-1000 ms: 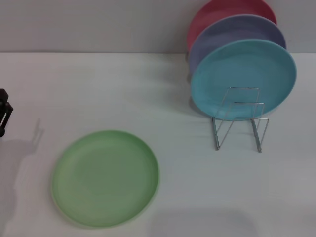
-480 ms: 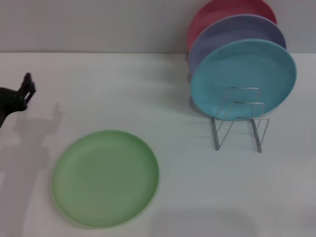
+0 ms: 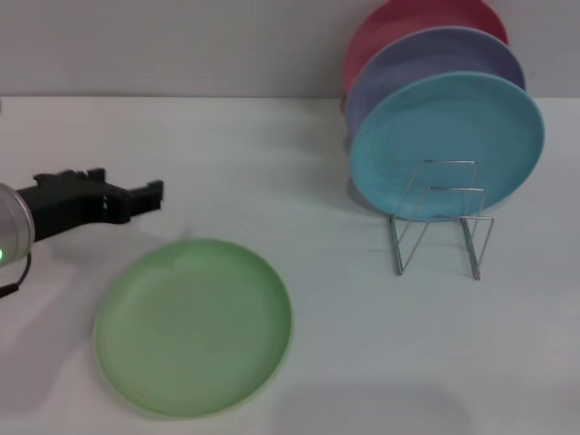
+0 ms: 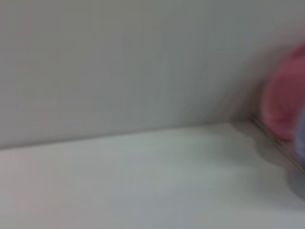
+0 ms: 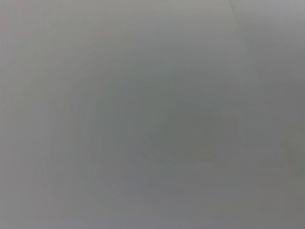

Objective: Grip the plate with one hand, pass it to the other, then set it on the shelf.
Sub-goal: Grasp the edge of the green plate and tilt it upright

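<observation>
The light green plate [image 3: 193, 326] lies flat on the white table at the front left in the head view. My left gripper [image 3: 149, 192], black on a silver-white arm with a green light, reaches in from the left edge. It hovers just behind the plate's far left rim, apart from it and holding nothing. The silver wire shelf [image 3: 439, 217] stands at the right, with free loops at its front. My right gripper is out of view; the right wrist view shows only a blank grey surface.
A light blue plate [image 3: 447, 145], a lavender plate [image 3: 435, 63] and a pink-red plate [image 3: 421, 23] stand upright in the shelf, one behind another. The pink-red plate [image 4: 286, 95] also shows in the left wrist view. A grey wall [image 3: 181, 45] closes the back.
My left gripper has swung in from the left edge toward the right and now reaches over the table just behind the green plate. The plates have not moved.
</observation>
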Robot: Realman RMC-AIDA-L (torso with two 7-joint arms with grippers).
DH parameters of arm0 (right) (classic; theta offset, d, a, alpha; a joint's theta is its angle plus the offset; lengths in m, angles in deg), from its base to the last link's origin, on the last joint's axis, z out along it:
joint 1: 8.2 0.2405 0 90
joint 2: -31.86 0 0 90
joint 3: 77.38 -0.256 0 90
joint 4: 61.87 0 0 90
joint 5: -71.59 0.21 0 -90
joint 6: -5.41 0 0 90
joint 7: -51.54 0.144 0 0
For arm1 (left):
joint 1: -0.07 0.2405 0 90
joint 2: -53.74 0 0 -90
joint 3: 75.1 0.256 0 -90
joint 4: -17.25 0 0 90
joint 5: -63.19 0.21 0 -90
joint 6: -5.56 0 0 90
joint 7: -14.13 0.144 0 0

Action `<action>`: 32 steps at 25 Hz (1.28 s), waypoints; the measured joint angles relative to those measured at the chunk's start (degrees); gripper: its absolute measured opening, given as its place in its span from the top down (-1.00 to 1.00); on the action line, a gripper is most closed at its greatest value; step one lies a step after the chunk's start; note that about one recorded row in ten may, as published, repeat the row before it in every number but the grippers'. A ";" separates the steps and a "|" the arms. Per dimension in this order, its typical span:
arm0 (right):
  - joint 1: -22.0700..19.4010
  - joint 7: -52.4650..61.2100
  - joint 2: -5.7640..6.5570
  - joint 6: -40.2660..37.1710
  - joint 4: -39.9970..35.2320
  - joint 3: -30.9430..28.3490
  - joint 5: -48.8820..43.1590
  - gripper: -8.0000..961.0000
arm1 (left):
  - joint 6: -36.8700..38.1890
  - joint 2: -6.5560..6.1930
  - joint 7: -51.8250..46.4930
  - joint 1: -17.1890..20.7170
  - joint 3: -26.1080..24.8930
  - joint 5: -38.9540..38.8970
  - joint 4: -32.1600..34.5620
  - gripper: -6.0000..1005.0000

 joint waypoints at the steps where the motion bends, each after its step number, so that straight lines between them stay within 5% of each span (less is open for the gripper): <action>1: -0.04 0.00 0.00 -0.08 -0.01 0.00 -0.02 -0.75 | 0.00 0.00 0.00 0.00 0.00 0.00 0.00 -0.53; 5: -0.13 0.00 0.00 -0.28 -0.18 0.02 -0.08 -0.75 | -8.05 0.03 -0.10 -1.36 -2.17 0.13 -0.61 -0.59; 32: 0.44 -0.18 0.08 -0.50 -0.66 0.70 -0.07 -0.75 | -12.60 0.11 -0.36 -4.32 -4.56 5.76 12.45 -0.59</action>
